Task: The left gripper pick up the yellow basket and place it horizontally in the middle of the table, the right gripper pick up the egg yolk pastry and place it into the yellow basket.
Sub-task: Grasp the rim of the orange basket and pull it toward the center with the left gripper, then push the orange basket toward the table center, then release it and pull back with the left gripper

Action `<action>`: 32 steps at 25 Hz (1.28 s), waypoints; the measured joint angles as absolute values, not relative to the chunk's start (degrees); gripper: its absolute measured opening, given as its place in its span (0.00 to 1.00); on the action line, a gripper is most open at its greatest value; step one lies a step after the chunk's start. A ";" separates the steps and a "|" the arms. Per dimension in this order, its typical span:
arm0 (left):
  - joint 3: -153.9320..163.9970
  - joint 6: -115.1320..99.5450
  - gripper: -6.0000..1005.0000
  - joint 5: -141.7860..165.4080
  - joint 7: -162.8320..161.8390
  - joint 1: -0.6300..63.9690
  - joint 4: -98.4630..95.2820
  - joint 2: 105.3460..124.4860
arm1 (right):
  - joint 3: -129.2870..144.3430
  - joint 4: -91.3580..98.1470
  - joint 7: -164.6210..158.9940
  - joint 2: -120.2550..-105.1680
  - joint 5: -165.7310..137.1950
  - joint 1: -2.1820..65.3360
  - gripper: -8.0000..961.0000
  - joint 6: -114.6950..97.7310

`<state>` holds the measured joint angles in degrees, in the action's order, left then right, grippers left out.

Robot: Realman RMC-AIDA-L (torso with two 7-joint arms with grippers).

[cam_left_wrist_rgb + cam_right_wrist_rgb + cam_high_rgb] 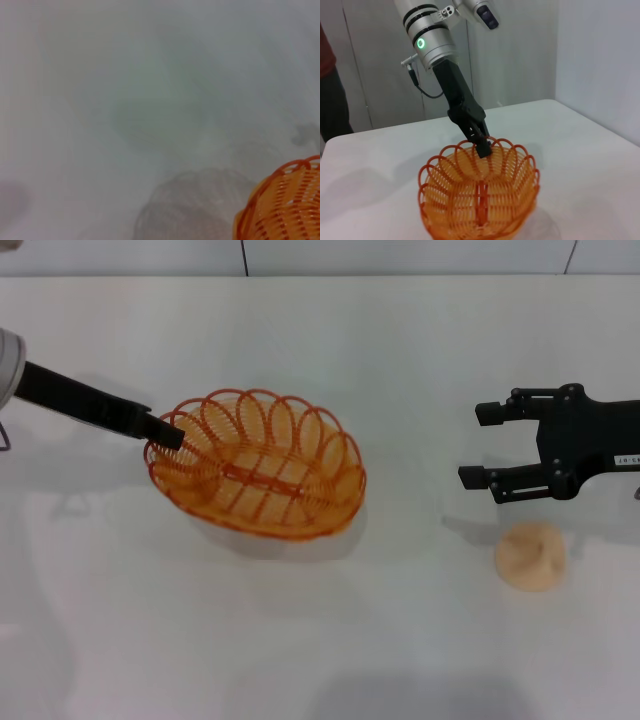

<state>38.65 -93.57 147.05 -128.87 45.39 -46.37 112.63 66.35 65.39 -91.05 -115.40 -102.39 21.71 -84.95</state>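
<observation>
Basket [258,465] of looped orange-yellow wire, rim clenched by left gripper [166,432], one end raised off white table [400,640], green ring light only in right wrist view, round cream pastry [530,555] beside it under released right gripper [483,445]

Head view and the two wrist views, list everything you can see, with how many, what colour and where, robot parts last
yellow basket: one, orange-yellow wire, left of the table's middle, held tilted by its left rim
egg yolk pastry: one, pale beige, on the table at the right, outside the basket
table: one, white, under everything
left gripper: one, black, shut on the basket's left rim
right gripper: one, black with a white label, open, just behind the pastry, not touching it
</observation>
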 joint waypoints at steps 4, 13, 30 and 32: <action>39.99 -93.21 0.08 147.41 -135.85 46.19 -46.29 112.36 | 66.35 65.39 -91.05 -115.40 -101.88 21.71 0.83 -84.73; 46.07 -90.05 0.08 149.06 -145.75 46.78 -46.16 112.77 | 66.39 65.39 -90.97 -115.40 -101.74 21.70 0.83 -84.64; 46.52 -84.49 0.08 148.25 -148.67 47.68 -44.91 117.03 | 66.35 65.41 -90.29 -115.40 -101.06 21.48 0.83 -84.76; 46.52 -83.98 0.08 148.01 -148.70 47.65 -44.15 117.40 | 66.35 65.64 -90.28 -115.36 -100.92 21.47 0.83 -84.89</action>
<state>46.52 -83.98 148.01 -148.70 47.65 -44.15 117.40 66.35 65.64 -90.28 -115.36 -100.92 21.47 -84.89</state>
